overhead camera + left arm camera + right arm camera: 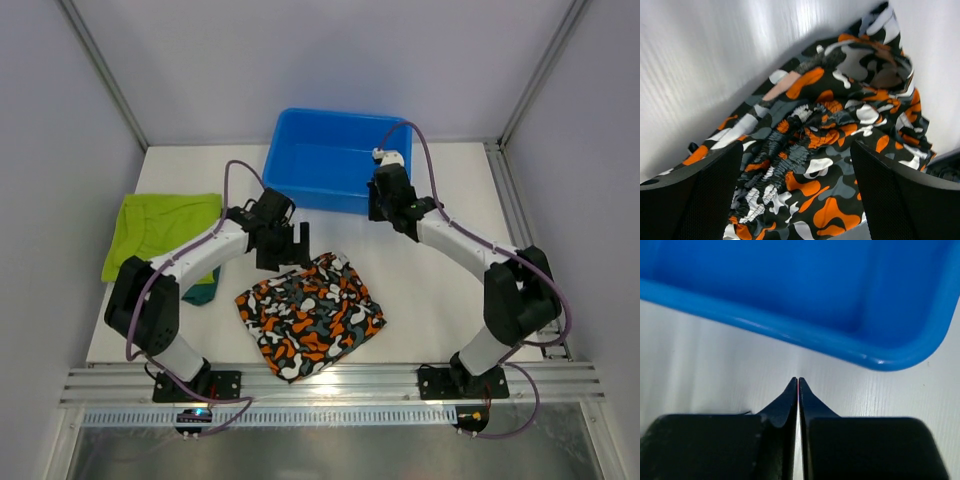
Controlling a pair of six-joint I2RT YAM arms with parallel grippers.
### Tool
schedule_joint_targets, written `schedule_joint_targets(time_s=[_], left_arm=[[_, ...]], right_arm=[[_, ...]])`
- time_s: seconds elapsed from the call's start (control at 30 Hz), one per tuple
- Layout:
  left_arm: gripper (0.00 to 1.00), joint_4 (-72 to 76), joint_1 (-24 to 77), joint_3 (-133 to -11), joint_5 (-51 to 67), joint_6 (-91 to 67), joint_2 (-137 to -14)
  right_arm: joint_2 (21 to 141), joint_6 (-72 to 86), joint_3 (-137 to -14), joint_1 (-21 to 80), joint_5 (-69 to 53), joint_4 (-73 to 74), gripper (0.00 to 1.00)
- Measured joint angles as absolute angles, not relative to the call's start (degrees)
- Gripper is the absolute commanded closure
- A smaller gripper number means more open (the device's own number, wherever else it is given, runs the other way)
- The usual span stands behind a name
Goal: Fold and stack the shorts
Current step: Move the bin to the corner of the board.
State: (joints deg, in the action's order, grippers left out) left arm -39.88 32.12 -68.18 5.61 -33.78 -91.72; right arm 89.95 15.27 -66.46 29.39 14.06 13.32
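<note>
1 camouflage shorts [310, 315], 1 lime shorts [160, 230], 1 teal shorts [201, 292], making 3, and 1 blue tub [325, 160]

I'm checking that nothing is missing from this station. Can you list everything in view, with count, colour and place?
camouflage shorts: one; orange, black, white and grey; crumpled at the near middle of the table
lime shorts: one; yellow-green; at the left side of the table
teal shorts: one; dark teal-green; only a bit shows, at the lime shorts' near edge beside the left arm
tub: one; blue; empty, at the far middle
table: one; white; under everything
left hand: one; black; open, above the camouflage shorts' far edge
right hand: one; black; shut on nothing, over the table by the tub's near rim
</note>
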Motion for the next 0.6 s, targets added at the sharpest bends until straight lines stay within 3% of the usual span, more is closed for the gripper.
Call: schedule_joint_targets(time_s=[0.17,0.4,0.5,0.53,0.6], left_arm=[[0.12,-36.42,32.47,-63.18,14.57,-32.45,-92.07],[0.13,-30.20,32.88,-65.58,22.20,-32.53,-97.69],[0.24,-27.75,32.88,-67.75,25.12,-32.88,-101.34],[0.39,-26.65,32.95,-68.29,26.30,-33.12,-102.50],[0.58,-24.75,33.30,-69.47,28.62,-34.33,-104.81]], right_arm=[[97.08,15.25,-69.38,23.35,10.46,12.38,0.93],[103.77,13.93,-77.62,20.08,8.01,11.92,0.85],[104.42,12.67,-79.35,20.01,6.13,13.39,0.71],[104.25,12.23,-79.46,20.01,4.95,13.78,0.66],[103.07,11.31,-78.70,20.01,1.30,14.50,0.54]])
